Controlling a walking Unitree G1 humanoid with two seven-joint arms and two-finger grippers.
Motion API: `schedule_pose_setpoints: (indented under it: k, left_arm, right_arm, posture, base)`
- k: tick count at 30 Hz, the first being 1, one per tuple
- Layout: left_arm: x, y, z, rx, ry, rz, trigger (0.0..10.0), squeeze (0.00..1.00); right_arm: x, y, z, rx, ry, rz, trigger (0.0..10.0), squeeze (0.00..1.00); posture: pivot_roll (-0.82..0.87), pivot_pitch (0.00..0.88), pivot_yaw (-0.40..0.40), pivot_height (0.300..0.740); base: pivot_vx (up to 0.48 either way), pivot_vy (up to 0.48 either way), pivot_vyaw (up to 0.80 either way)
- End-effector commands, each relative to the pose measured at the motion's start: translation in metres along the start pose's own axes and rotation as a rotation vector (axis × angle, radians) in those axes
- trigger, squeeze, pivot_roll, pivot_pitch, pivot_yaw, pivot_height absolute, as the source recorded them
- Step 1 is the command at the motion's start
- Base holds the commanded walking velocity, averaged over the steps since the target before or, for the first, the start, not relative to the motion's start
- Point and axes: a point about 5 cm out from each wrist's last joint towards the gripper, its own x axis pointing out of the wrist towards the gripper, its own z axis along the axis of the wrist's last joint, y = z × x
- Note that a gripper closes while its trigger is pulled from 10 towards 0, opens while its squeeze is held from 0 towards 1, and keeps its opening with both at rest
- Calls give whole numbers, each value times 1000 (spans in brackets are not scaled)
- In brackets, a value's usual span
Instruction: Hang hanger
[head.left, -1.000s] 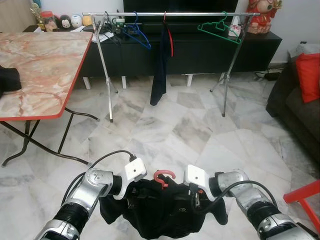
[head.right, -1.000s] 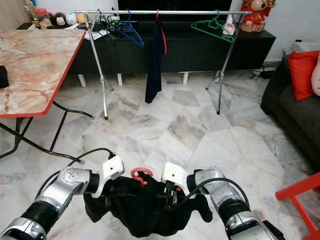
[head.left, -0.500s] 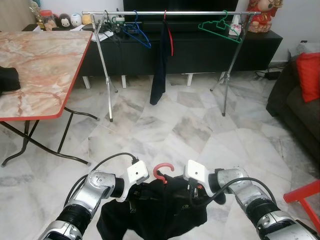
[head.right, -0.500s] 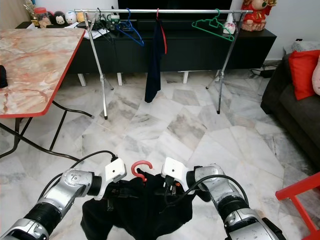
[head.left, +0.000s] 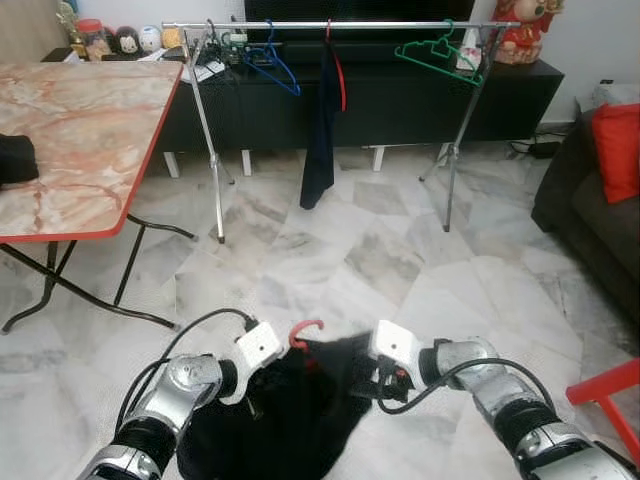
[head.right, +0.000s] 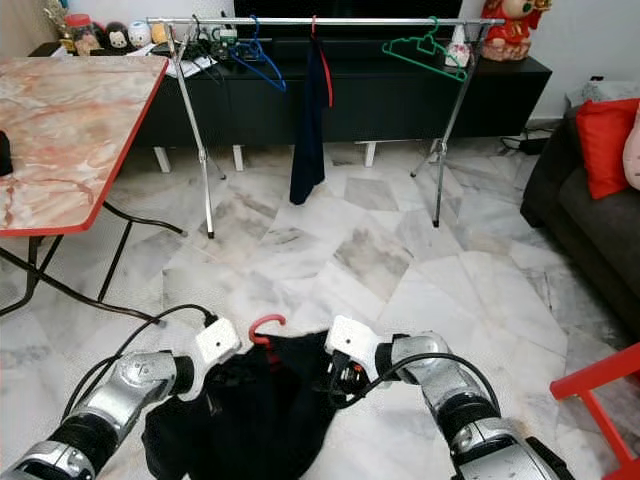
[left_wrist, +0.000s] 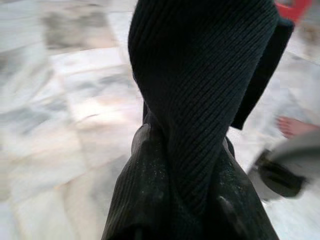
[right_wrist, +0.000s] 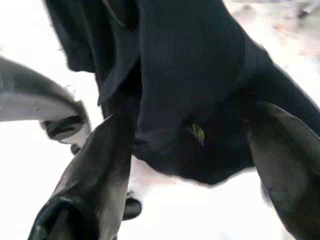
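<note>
Marble floor (head.left: 370, 260), clothes rack (head.left: 340, 24) beyond

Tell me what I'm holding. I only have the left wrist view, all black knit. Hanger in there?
Observer: Yes. A red hanger hook sticks up out of the black garment, between the left gripper and the right gripper.
Operator: Rack in sight?
Observer: Straight ahead across the marble floor stands the clothes rack. Its rail is bare between the hanging dark garment and the green hanger.
</note>
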Motion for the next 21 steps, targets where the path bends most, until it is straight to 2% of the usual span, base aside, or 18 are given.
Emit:
schedule_pose_setpoints:
  k: [1,5,6,7,8,9,10,11,12,13,14,16,19,20,21]
  left_arm:
    - [2,5,8,1,-67,85,0,0]
    - [2,8,8,-1,-97,196,0,0]
    - [1,9,9,-5,-114,235,0,0]
    - [0,10,9,-7,-123,255,0,0]
    - [0,11,9,-11,-130,276,0,0]
    - [-1,12,9,-19,-140,308,2392,0]
    - [-1,12,9,-22,-151,323,4706,0]
    - [-1,12,10,-24,-163,336,10000,0]
    - [-2,12,10,-33,-182,366,10000,0]
    - [-2,12,10,-33,-182,366,10000,0]
    - [-3,12,9,-44,-194,400,10000,0]
    - [-4,12,7,-65,-207,441,10000,0]
    - [-8,14,4,-112,-224,499,10000,0]
    - [-14,16,0,-144,-240,541,10000,0]
    - [-16,16,-1,-149,-243,553,10000,0]
  right_arm:
    - [-4,-5,-6,45,5,-77,10000,1000]
    - [-5,-6,-15,107,6,-187,10000,988]
    - [-7,-8,-21,160,9,-267,10000,710]
    - [-8,-10,-25,200,16,-320,10000,251]
    - [-9,-11,-29,233,25,-377,10000,59]
    - [-11,-12,-35,284,37,-458,10000,0]
    - [-12,-12,-41,345,42,-511,10000,0]
    - [-14,-10,-47,408,55,-565,10000,0]
    - [-16,-5,-62,521,81,-658,10000,0]
    - [-16,-5,-62,521,81,-658,10000,0]
    - [-18,2,-74,615,102,-723,10000,0]
    - [-18,14,-88,728,134,-774,10000,0]
    - [-18,29,-103,796,183,-805,10000,0]
    - [-19,40,-113,840,206,-841,10000,0]
    - [-19,43,-116,862,208,-858,10000,0]
  posture:
    - [-62,25,-61,740]
    - [-65,20,-62,740]
    - [-66,18,-62,740]
    - [-66,18,-62,740]
    - [-66,18,-62,740]
    - [-66,15,-59,740]
    - [-66,15,-59,740]
    - [-66,13,-58,740]
    - [-66,10,-55,740]
    - [-66,10,-55,740]
    - [-66,7,-52,740]
    - [-67,6,-48,740]
    - [-67,3,-46,740]
    - [-69,0,-43,740]
    - [-69,0,-43,740]
  base:
    - [0,0,0]
    - [0,0,0]
    - [0,0,0]
    - [0,0,0]
    - [0,0,0]
    - [0,0,0]
    - [0,0,0]
    - [0,0,0]
    - [0,0,0]
    - [0,0,0]
    - [0,0,0]
    - [0,0,0]
    - [0,0,0]
    - [0,0,0]
    - [0,0,0]
